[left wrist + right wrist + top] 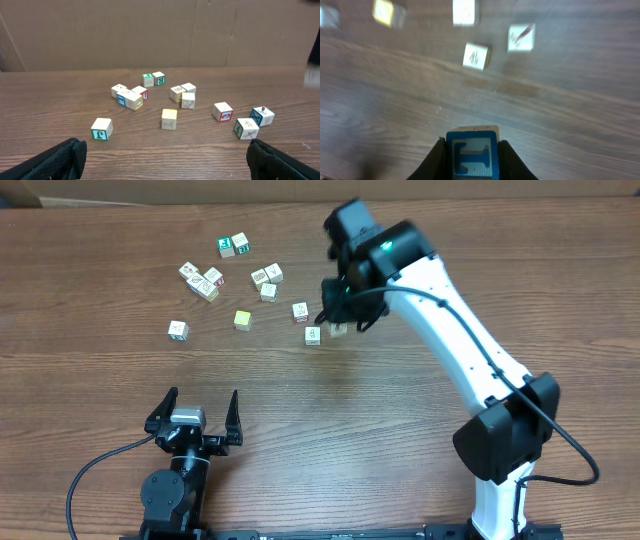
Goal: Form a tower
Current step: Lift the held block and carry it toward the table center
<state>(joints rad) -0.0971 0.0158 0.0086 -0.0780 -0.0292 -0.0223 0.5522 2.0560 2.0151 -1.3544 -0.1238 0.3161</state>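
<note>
My right gripper is shut on a pale wooden cube whose blue-bordered letter face points at the wrist camera. It holds the cube above the table. Seen from overhead, that gripper hangs right of the scattered cubes, with a loose cube peeking out below it. Several loose single cubes lie spread over the far left-centre of the table, the nearest one just left of the gripper. No tower shows in any view. My left gripper rests open near the front edge, nothing between its fingers.
A plain yellow-green cube lies among the picture cubes. One cube sits apart at the left. A cardboard wall closes off the far side of the wooden table.
</note>
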